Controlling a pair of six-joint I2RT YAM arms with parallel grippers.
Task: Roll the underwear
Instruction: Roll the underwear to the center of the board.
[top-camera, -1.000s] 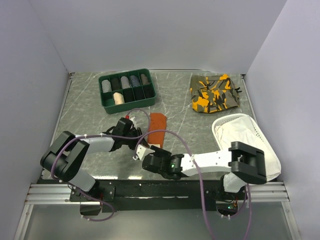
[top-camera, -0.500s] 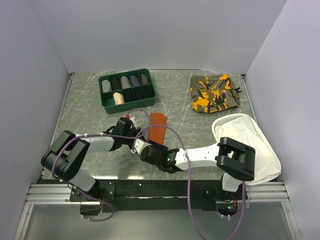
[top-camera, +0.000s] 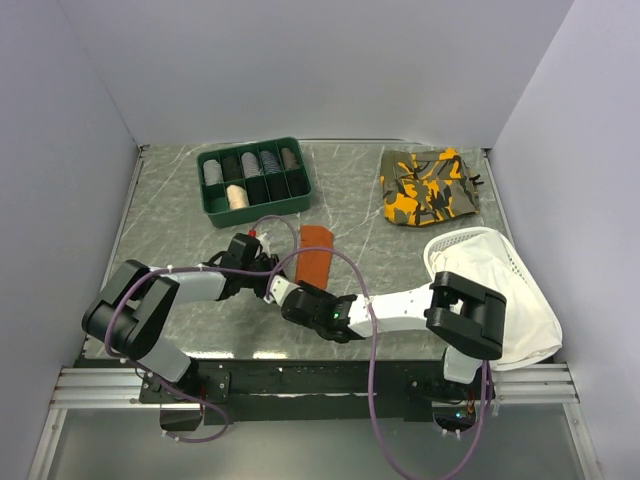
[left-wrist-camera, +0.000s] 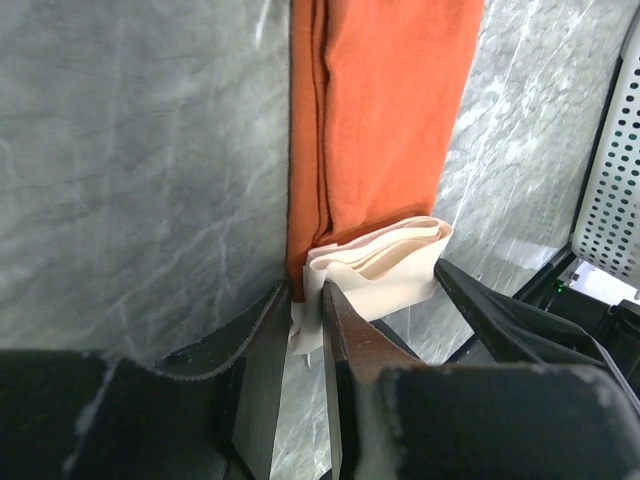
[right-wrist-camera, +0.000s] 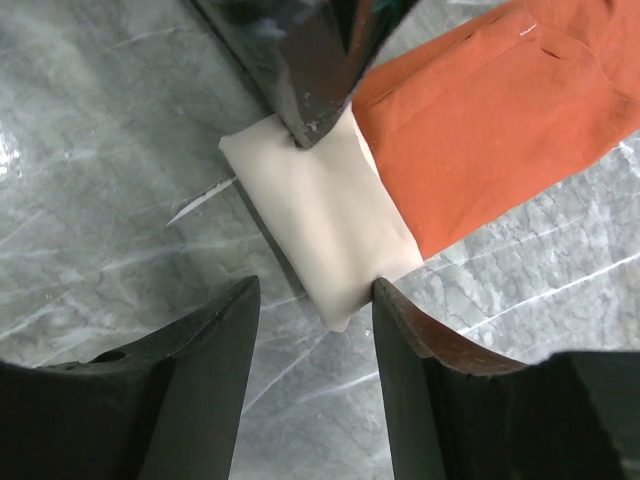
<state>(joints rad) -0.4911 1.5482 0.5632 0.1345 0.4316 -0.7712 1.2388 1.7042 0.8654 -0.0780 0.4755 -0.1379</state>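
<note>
The left gripper (left-wrist-camera: 305, 300) is nipped onto the near corner of the cream waistband (right-wrist-camera: 320, 200), with a thin fold of it caught between the jaws, as far as the close wrist view lets one judge. The right gripper (right-wrist-camera: 315, 295) stands with its jaws apart over that same end, one finger touching the waistband's edge, holding nothing. Beyond them the underwear (top-camera: 313, 255) lies flat on the marble table (top-camera: 180, 230), folded lengthwise into a narrow strip running away from the arms. The folding looks done. No turn of the roll shows, so all the rolling is left.
</note>
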